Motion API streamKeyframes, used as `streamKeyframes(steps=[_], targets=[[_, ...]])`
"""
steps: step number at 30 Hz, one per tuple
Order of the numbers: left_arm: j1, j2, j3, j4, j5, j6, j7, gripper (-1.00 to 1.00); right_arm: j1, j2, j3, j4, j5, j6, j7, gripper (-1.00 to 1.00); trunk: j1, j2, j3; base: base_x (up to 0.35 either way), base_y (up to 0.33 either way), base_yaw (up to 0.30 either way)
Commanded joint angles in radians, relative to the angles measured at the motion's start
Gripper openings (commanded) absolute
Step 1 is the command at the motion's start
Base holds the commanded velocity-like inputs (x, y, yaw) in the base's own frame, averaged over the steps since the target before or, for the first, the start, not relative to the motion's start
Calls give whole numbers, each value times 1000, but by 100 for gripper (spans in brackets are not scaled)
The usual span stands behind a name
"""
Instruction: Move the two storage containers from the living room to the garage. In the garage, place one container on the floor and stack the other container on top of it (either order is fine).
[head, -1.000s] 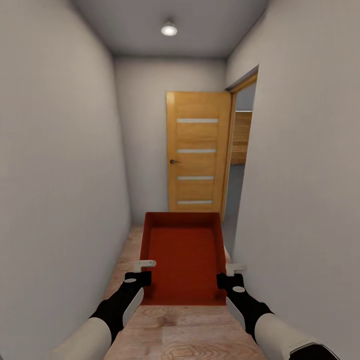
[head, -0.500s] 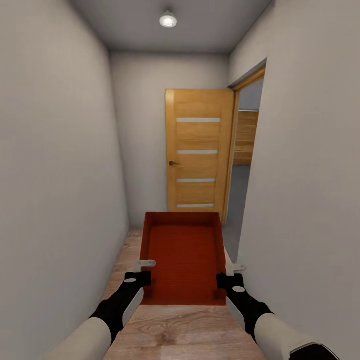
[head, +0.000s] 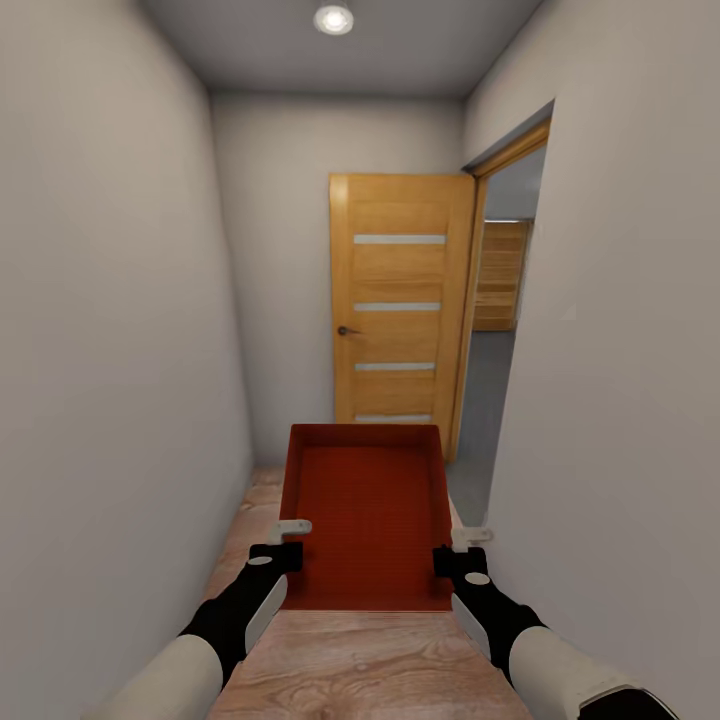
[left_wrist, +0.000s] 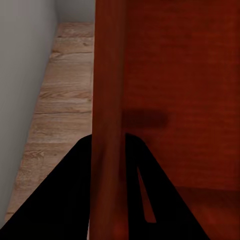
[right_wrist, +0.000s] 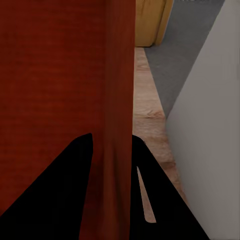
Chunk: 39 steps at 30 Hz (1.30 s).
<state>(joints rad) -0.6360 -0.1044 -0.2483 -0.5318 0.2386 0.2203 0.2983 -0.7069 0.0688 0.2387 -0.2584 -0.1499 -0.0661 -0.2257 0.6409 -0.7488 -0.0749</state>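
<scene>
Left end effector (head: 291, 541) is clamping the left wall of the orange-red storage container (head: 365, 520), and right end effector (head: 458, 548) is pinching its right wall; in both wrist views the dark fingers (left_wrist: 55, 200) are straddling a container wall. Container is being held level between the two arms above the wood plank floor (head: 370, 665) of a narrow grey-walled corridor. Ahead, a wood door (head: 398, 305) is standing open beside a doorway (head: 500, 330) with grey flooring beyond.
</scene>
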Motion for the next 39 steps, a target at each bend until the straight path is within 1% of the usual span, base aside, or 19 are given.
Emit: streamKeyframes(steps=[1,9,22,39], targets=[[-1,0,12,-11,51,-39,15,-100,0,16,-13,2,-16,-6,-1,-100,1,-1,-2,323,0,0],[-1,0,12,-11,51,-39,15,-100,0,16,-13,2,-16,-6,-1,-100,1,-1,-2,323,31,0],[-1,-1,12,-11,51,-39,15,-100,0,16,-13,3,-16,-5,-1,-100,1,-1,-2,323,123,0],[-1,-1,12,-8,51,-39,15,-100,0,16,-13,2,-16,-6,-1,-100,1,-1,-2,323,4,0]])
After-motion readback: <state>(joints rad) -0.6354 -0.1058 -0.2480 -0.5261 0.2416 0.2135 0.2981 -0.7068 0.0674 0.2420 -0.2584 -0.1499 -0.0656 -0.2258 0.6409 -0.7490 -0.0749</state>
